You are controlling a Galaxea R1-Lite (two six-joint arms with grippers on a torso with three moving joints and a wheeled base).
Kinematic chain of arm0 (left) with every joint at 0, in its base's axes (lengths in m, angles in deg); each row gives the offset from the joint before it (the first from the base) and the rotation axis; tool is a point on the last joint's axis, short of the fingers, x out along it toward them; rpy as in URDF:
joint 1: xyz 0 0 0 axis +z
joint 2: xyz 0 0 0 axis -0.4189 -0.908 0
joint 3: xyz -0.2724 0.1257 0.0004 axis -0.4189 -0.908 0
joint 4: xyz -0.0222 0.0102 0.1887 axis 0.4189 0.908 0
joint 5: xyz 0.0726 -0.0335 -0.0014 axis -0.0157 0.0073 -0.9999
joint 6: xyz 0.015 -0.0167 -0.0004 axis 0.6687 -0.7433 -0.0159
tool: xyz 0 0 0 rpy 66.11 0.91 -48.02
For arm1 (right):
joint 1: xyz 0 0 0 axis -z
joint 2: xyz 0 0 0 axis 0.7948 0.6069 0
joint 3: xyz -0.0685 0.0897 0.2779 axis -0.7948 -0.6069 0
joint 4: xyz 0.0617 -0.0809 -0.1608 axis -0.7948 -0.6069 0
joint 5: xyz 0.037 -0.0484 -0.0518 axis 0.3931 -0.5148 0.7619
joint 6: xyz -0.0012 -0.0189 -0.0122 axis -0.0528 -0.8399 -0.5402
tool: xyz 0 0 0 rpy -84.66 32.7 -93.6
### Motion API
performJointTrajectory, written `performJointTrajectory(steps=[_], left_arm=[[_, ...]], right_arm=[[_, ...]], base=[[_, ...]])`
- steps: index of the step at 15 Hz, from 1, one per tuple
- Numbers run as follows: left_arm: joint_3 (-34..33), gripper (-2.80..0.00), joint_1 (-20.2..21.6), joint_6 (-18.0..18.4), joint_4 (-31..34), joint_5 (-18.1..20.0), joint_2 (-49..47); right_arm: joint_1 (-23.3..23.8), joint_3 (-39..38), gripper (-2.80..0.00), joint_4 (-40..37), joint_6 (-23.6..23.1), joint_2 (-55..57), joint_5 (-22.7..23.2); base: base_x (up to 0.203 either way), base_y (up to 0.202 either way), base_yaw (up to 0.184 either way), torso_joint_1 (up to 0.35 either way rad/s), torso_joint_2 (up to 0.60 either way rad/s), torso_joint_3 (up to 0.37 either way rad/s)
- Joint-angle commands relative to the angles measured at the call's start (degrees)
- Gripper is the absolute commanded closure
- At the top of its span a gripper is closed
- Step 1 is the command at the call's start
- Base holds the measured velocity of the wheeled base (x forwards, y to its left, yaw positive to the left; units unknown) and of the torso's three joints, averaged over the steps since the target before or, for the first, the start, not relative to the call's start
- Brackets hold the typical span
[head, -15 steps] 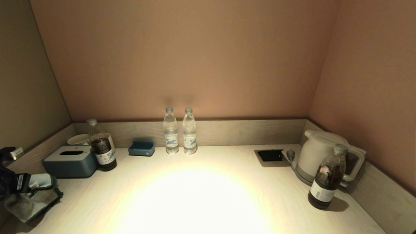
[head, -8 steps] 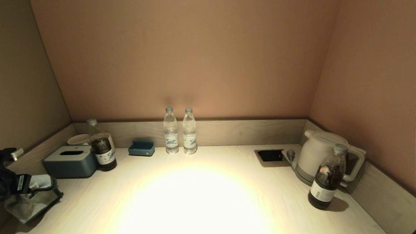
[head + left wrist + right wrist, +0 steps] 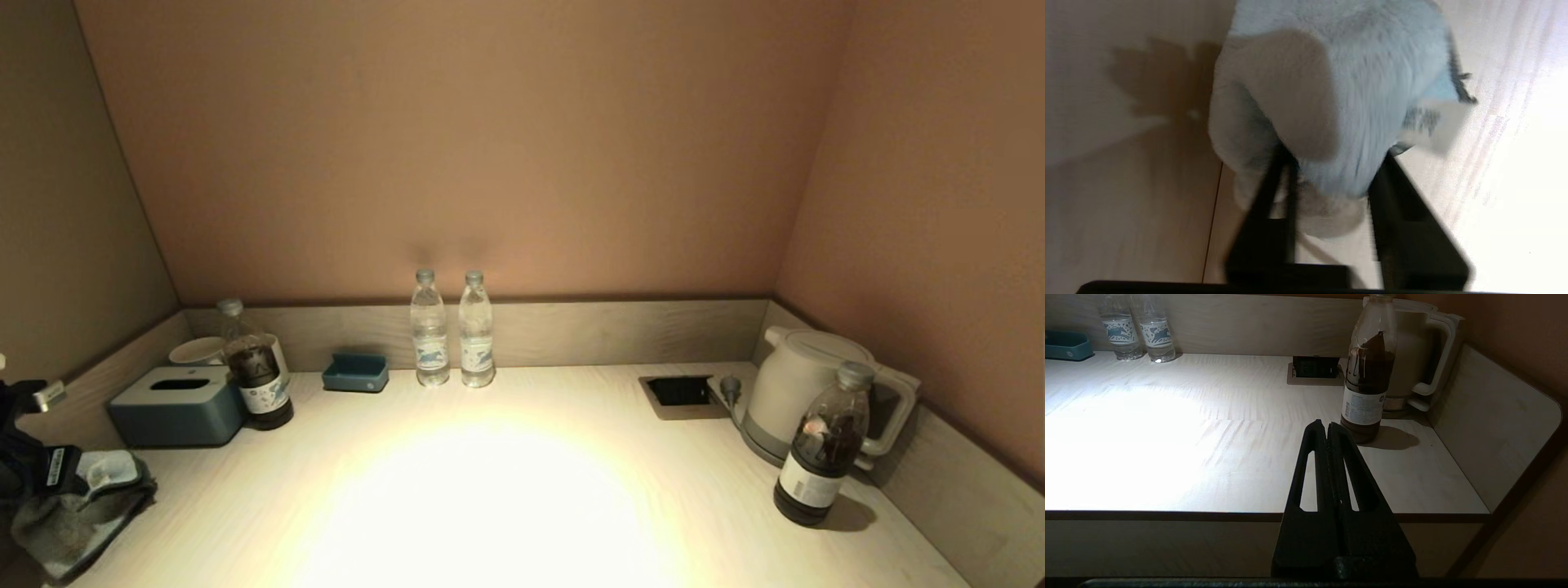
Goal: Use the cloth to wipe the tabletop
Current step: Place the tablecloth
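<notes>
A light blue-grey cloth (image 3: 69,523) lies bunched on the pale wooden tabletop (image 3: 490,498) at its far left front corner. My left gripper (image 3: 91,488) is low over it and shut on the cloth. In the left wrist view the cloth (image 3: 1339,81) bulges between the two black fingers (image 3: 1267,196) and rests on the table. My right gripper (image 3: 1327,426) is shut and empty, held in front of the table's front edge near the right end. It is out of the head view.
A blue tissue box (image 3: 175,404), a dark bottle (image 3: 257,367) and a cup stand at the back left. A small blue tray (image 3: 355,372) and two water bottles (image 3: 451,331) stand at the back. A kettle (image 3: 796,392), a dark bottle (image 3: 820,445) and a socket recess (image 3: 678,390) are at the right.
My left gripper has moved down and toward the table's front left corner with the cloth. The cloth, which hung flatter before, now lies crumpled on the tabletop.
</notes>
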Motion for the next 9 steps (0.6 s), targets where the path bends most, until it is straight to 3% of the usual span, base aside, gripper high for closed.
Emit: performJointTrajectory(steps=[1,9], left_arm=[[0.4,-2.8,0.0,-0.3,0.0,0.1,0.1],[-2.1,-2.8,-1.7,-2.8,0.1,1.2,11.0]], right_arm=[[0.0,-0.1,0.0,0.0,0.0,0.0,0.0],[0.0,-0.1,0.0,0.0,0.0,0.0,0.0]], base=[[0.0,0.0,0.0,0.0,0.0,0.0],[0.0,0.0,0.0,0.0,0.0,0.0]])
